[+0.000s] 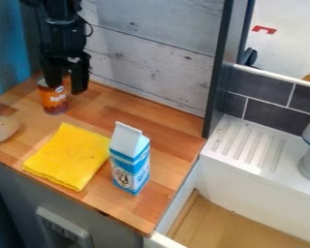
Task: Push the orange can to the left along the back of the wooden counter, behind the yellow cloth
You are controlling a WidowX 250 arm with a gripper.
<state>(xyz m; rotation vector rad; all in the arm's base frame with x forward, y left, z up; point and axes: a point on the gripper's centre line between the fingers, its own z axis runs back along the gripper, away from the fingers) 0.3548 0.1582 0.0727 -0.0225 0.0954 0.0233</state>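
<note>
Camera view, upper left of the frame: the black gripper (66, 83) hangs at the orange can (54, 103), fingers parted, no firm hold evident; whether they touch it, I cannot tell. Alignment seems in hand; a grip would call for a finger on each side. The can stands upright, long axis vertical, label (56, 97) facing the camera.

I am in a toy kitchen. I see a wood counter (160, 127), a white sink (248, 167) and dark wall tiles (277, 110).
</note>
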